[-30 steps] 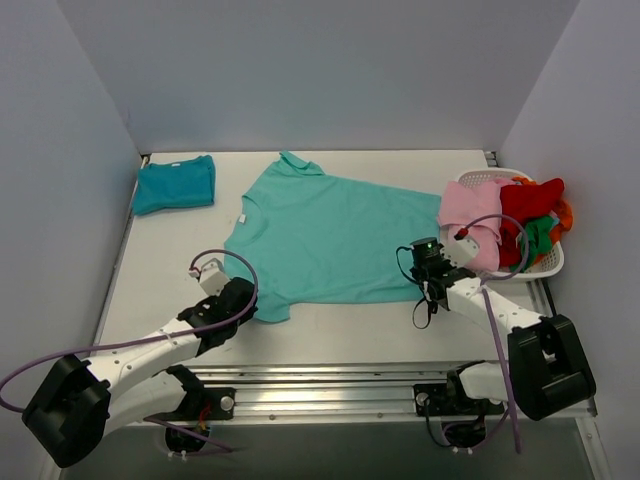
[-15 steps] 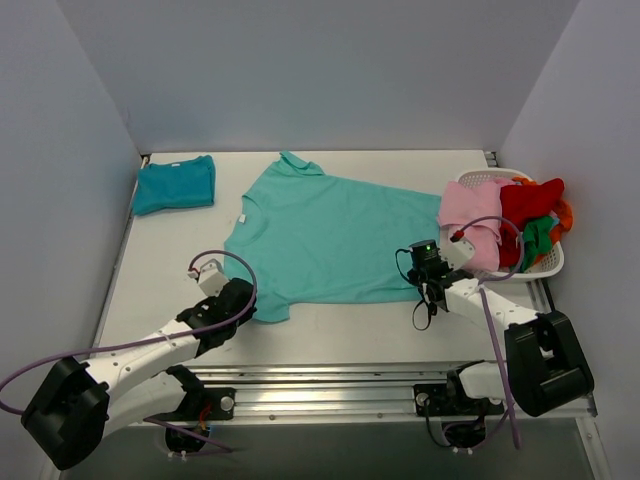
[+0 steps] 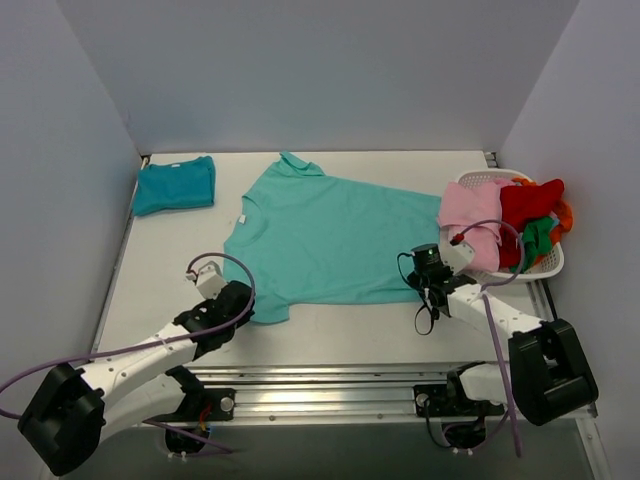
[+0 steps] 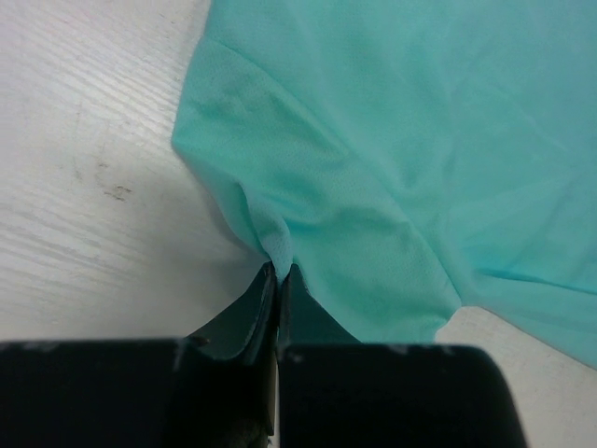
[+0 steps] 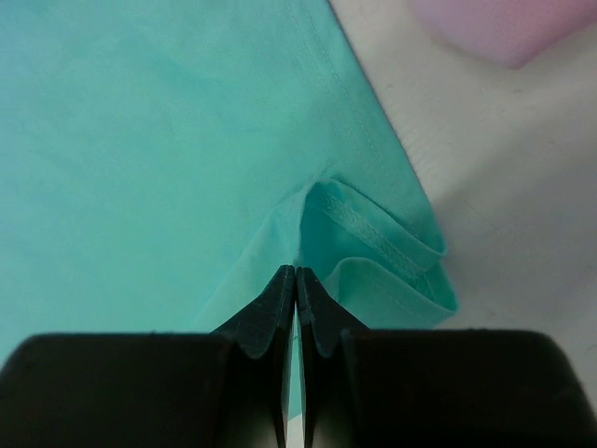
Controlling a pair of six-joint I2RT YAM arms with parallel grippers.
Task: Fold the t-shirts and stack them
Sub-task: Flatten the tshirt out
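A light turquoise t-shirt (image 3: 330, 235) lies spread flat in the middle of the table, neck to the left. My left gripper (image 3: 243, 296) is shut on its near-left sleeve, the cloth (image 4: 280, 201) pinched into a ridge between the jaws at the left gripper (image 4: 278, 269). My right gripper (image 3: 424, 262) is shut on the shirt's near-right hem corner; the hem (image 5: 373, 243) bunches into folds just past the right gripper (image 5: 296, 273). A darker teal-blue t-shirt (image 3: 175, 183) lies folded at the far-left corner.
A white basket (image 3: 545, 265) at the right edge holds pink (image 3: 470, 215), red (image 3: 528, 202) and green garments; the pink one hangs over its left rim, close to my right gripper. A metal rail (image 3: 330, 385) runs along the near table edge.
The right gripper has closed on the hem corner and shifted slightly toward me. The left arm holds the sleeve as before, barely moved.
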